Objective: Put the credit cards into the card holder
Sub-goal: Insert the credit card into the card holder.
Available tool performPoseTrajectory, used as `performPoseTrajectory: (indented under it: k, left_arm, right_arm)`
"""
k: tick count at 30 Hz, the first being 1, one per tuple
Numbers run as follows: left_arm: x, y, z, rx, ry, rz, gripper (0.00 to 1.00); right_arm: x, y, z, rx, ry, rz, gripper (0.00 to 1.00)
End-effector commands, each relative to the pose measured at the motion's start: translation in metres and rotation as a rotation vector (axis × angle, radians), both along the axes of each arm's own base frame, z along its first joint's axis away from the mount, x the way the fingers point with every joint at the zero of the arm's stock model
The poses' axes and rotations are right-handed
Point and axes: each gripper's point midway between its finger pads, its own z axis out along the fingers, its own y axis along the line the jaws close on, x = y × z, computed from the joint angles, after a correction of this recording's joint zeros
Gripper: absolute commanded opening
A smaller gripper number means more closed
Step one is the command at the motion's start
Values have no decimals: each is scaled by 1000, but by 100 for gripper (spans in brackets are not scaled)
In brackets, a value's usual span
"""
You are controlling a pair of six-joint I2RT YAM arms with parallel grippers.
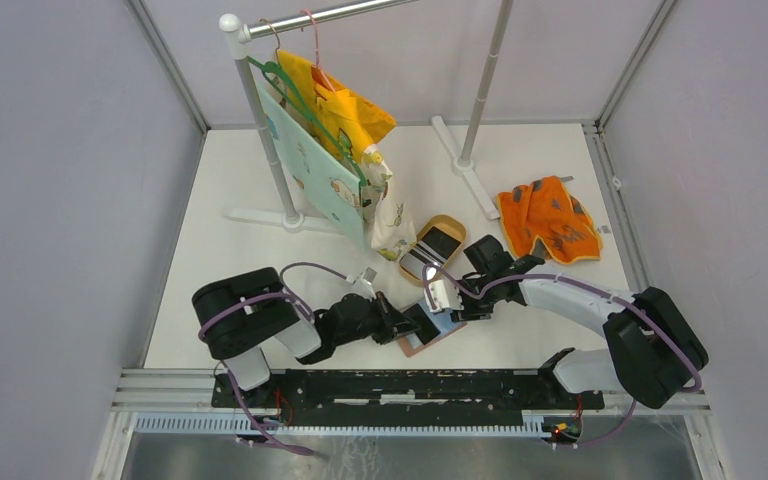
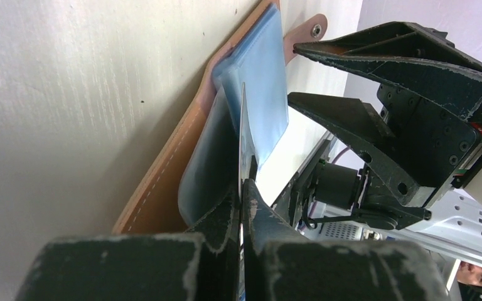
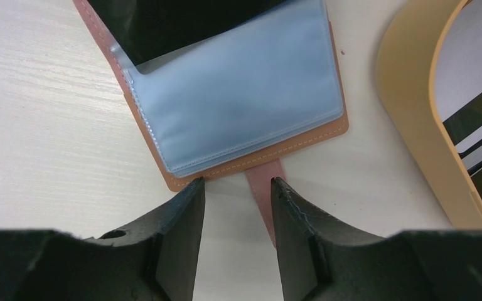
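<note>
The reddish-brown card holder [image 1: 428, 338] lies open on the table near the front, its grey-blue pockets [image 3: 238, 94] facing up. My left gripper [image 2: 240, 200] is shut on a thin dark credit card [image 2: 243, 138], seen edge-on, whose far end sits in a pocket [image 2: 260, 81]. That card's dark face [image 3: 182, 25] shows across the holder's middle. My right gripper [image 3: 237, 182] is open, hovering at the holder's edge with the strap tab [image 3: 262, 188] beside its right finger, holding nothing. More credit cards [image 3: 477, 144] lie in the tan dish [image 3: 408, 125].
The tan oval dish [image 1: 440, 240] sits just behind the holder. An orange patterned cloth [image 1: 548, 220] lies at the back right. A clothes rack [image 1: 260, 120] with hanging fabric [image 1: 335, 150] stands at the back left.
</note>
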Motion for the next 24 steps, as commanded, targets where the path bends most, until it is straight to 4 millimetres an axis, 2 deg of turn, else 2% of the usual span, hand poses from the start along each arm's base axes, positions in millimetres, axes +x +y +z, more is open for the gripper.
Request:
performPoseTrajectory:
  k: [1,14,24]
  left_arm:
    - [-4,-4,2,-37,34,0,2]
    - [-8,-6,2,-107,84,3,2]
    - [-13,-6,-9,-122,172,10,2]
  right_arm:
    - [-16,-6,-17,-43,63,8,49]
    - [-16,-5,-17,-45,59,9,49]
    - [-16,-5,-17,-45,52,9,49]
